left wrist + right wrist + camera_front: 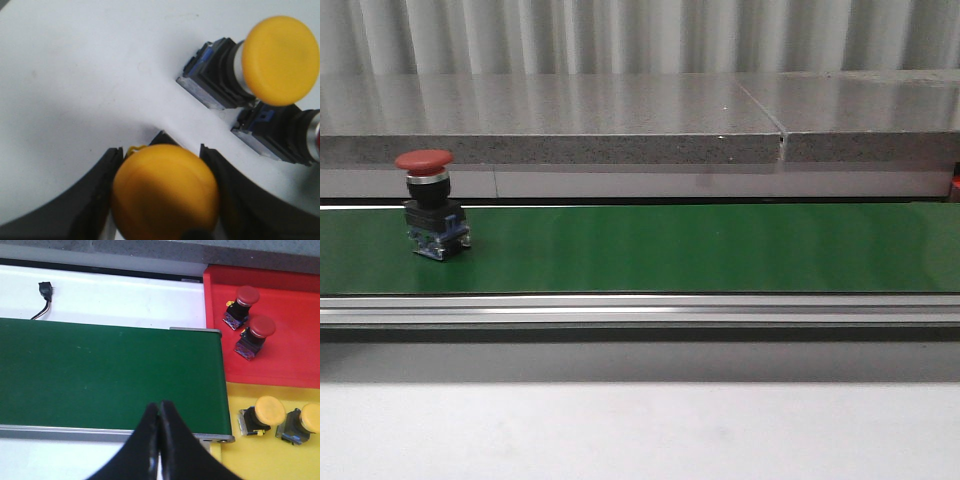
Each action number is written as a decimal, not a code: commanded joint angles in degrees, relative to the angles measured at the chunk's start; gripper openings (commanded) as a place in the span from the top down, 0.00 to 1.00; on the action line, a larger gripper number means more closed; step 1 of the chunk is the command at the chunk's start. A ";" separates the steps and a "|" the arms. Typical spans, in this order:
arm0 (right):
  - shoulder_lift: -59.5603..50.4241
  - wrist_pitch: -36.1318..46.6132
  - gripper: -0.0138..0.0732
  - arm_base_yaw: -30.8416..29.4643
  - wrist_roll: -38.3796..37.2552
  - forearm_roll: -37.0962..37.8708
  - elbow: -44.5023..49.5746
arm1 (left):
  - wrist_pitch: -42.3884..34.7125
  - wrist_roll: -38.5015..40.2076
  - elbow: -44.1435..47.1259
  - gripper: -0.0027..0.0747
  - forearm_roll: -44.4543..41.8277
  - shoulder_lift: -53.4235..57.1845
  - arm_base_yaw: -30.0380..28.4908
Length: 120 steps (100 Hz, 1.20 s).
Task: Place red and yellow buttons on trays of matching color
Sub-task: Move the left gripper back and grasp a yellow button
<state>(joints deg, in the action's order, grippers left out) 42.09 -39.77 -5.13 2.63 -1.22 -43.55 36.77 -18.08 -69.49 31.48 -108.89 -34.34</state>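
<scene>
Red button (432, 205) upright on the green belt (680, 248), toward 9 o'clock in the front view.

The left hand (162, 195) is clenched on a yellow button (165, 192), its dark fingers (92, 200) pressed to either side of the cap, above a white surface (75, 75) where two more buttons lie on their sides just beside each other. The right hand (160, 440) is clenched empty, fingertips meeting over the belt's near edge. Toward 3 o'clock of it, the red tray (290, 355) holds two red buttons and the yellow tray (260, 455) two yellow ones.
</scene>
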 commanded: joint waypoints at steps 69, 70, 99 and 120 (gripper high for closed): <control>-0.26 3.38 0.92 0.04 0.33 0.39 -1.50 | 8.57 -0.02 -1.21 0.99 -13.42 27.61 17.44; -0.26 3.38 0.92 0.04 0.33 0.39 -1.50 | 8.57 -0.02 -1.21 0.99 -13.77 27.61 18.33; -0.26 3.38 0.92 0.04 0.33 0.39 -1.50 | 8.69 -0.02 -1.21 0.99 -20.49 24.67 29.26; -0.26 3.38 0.92 0.04 0.33 0.39 -1.50 | 9.67 -0.02 -1.21 0.99 -21.89 20.83 30.36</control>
<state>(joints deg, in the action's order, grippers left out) 42.09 -39.77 -5.13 2.63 -1.22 -43.55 48.01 -18.30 -69.13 9.52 -88.47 -4.47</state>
